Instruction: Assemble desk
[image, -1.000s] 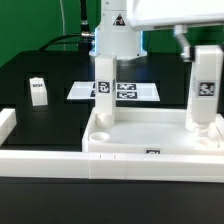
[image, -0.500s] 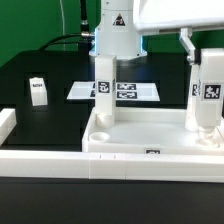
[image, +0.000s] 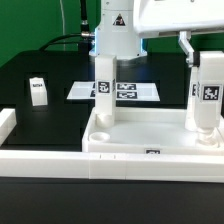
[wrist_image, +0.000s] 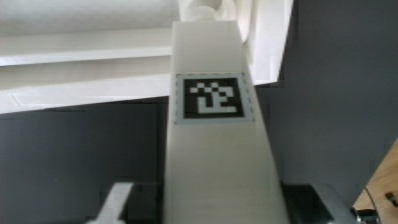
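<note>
the claw (wrist_image: 214, 203) grips a leg (image: 205, 95) upright, its lower end at the tabletop (image: 150, 138) corner socket on the exterior view's right, aligned for seating. a second leg (image: 103, 85) stands socketed opposite; a third leg (image: 38, 91) sits well apart.

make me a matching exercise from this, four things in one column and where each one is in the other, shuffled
Things:
1. tall leg at the exterior view's left
2. tall leg at the exterior view's right
3. small loose leg
4. marker board

Places:
A. flat on the black table, behind the tabletop
B. upright over the tabletop, held by the gripper
C. standing in a corner socket of the tabletop, nothing holding it
D. on the black table, apart from the tabletop

Pairs: 1-C, 2-B, 3-D, 4-A
</note>
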